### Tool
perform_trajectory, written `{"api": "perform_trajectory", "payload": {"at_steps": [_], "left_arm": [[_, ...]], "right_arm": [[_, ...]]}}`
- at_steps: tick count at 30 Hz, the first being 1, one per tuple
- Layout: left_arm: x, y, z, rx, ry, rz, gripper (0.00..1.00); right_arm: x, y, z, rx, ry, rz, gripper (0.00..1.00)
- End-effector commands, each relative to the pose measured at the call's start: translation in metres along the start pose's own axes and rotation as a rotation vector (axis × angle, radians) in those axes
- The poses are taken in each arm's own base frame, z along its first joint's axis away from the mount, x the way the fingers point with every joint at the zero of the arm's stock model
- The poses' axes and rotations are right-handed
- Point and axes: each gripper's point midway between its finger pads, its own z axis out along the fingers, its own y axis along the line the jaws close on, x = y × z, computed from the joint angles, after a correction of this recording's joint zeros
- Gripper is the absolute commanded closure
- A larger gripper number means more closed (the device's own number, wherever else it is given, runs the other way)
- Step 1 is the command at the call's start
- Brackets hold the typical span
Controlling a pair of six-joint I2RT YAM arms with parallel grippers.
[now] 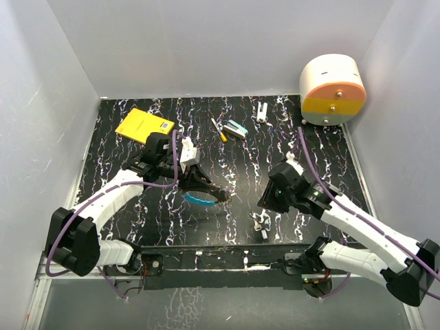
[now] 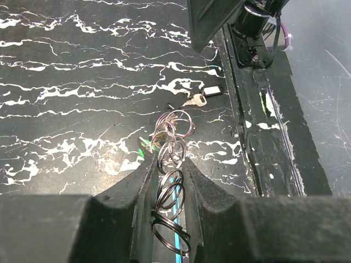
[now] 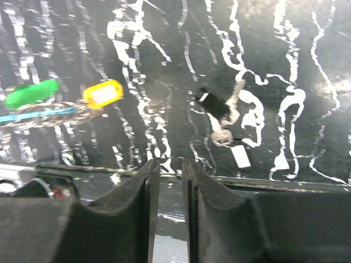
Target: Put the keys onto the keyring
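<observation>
My left gripper point(image 1: 214, 193) point(image 2: 167, 160) is shut on the keyring point(image 2: 171, 189), a chain of silvery loops with a blue arc point(image 1: 199, 200) running between the fingers. A green tag point(image 2: 143, 150) hangs at the ring's far end; in the right wrist view it point(image 3: 30, 93) lies beside a yellow tag point(image 3: 103, 93). Two loose silver keys point(image 2: 196, 100) point(image 3: 221, 137) with black and white tags lie on the table point(image 1: 260, 224). My right gripper point(image 1: 264, 203) point(image 3: 170, 163) hovers just above and behind those keys, with its jaws a narrow gap apart and empty.
A yellow notebook point(image 1: 144, 126) lies at the back left. An orange-and-white stick point(image 1: 218, 128), a teal-and-white block point(image 1: 236, 129) and a small white part point(image 1: 262, 111) lie at the back centre. A round white, orange and yellow drum point(image 1: 332, 89) stands at the back right. A black rail point(image 1: 220, 260) runs along the front edge.
</observation>
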Motion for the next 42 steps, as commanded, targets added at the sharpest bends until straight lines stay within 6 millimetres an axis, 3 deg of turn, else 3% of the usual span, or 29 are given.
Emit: {"api": "perform_trajectory", "payload": {"at_steps": [1, 13, 28, 35, 38, 42], "left_arm": [[-0.016, -0.009, -0.002, 0.041, -0.03, 0.041, 1.0], [-0.015, -0.012, -0.003, 0.037, -0.028, 0.047, 1.0], [-0.012, -0.013, -0.003, 0.035, -0.029, 0.048, 1.0], [-0.013, -0.014, -0.003, 0.035, -0.028, 0.049, 1.0], [-0.013, -0.014, -0.003, 0.035, -0.03, 0.05, 1.0], [-0.014, -0.014, -0.003, 0.035, -0.031, 0.054, 1.0]], "right_arm": [[0.006, -0.024, 0.015, 0.146, 0.022, 0.032, 0.69], [0.023, -0.05, 0.063, 0.342, 0.117, -0.019, 0.66], [0.035, -0.058, 0.087, 0.356, 0.154, -0.031, 0.65], [0.043, -0.064, 0.097, 0.37, 0.184, -0.04, 0.76], [0.043, -0.064, 0.097, 0.374, 0.182, -0.039, 0.92], [0.036, -0.061, 0.089, 0.379, 0.163, -0.043, 0.92]]}}
